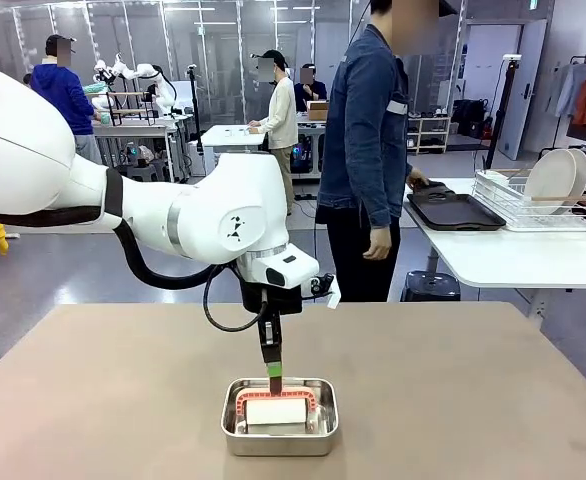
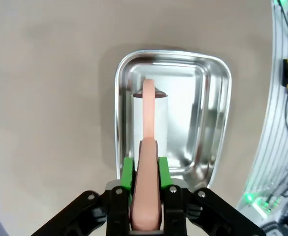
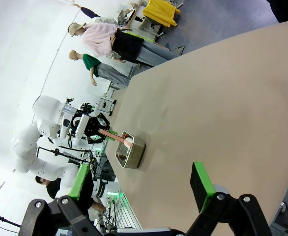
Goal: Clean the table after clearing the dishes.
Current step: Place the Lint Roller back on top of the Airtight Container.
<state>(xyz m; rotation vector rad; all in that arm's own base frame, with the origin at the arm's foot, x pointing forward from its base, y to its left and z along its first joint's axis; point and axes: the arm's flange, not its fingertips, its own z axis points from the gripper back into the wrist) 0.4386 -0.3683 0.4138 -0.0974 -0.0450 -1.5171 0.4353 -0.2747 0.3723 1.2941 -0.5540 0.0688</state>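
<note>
On the near middle of the taupe-brown surface (image 1: 453,380) stood a small rectangular steel pan (image 1: 279,437), polished and mirror-bright, with rounded corners and a rolled rim. Inside it lay a white cylindrical cleaning roller (image 1: 276,412) with a salmon-pink arched frame and straight handle (image 2: 149,118), apparently of stiff plastic.

The left tool (image 2: 146,184) hung directly above the pan, its green pads (image 2: 128,173) set on either side of the handle. Whether the pads pressed the handle or stood just clear of it could not be told. The right tool (image 3: 134,189) hung well apart from the pan, its jaws standing wide with nothing between them.

The dishes (image 1: 558,180) stood on edge in a wire rack (image 1: 533,208) on the white side table, beside dark trays (image 1: 453,212) where a person's hand (image 1: 418,183) rested; the taupe surface itself carried nothing but the pan.

Judged from its look, the roller was light and compressible, the handle rigid and unlikely to bend under load. The best hold was across the straight upright handle, pads square to its flat sides. The pan appeared light and slippery on the matte surface, so it could slide or lift with the roller.
</note>
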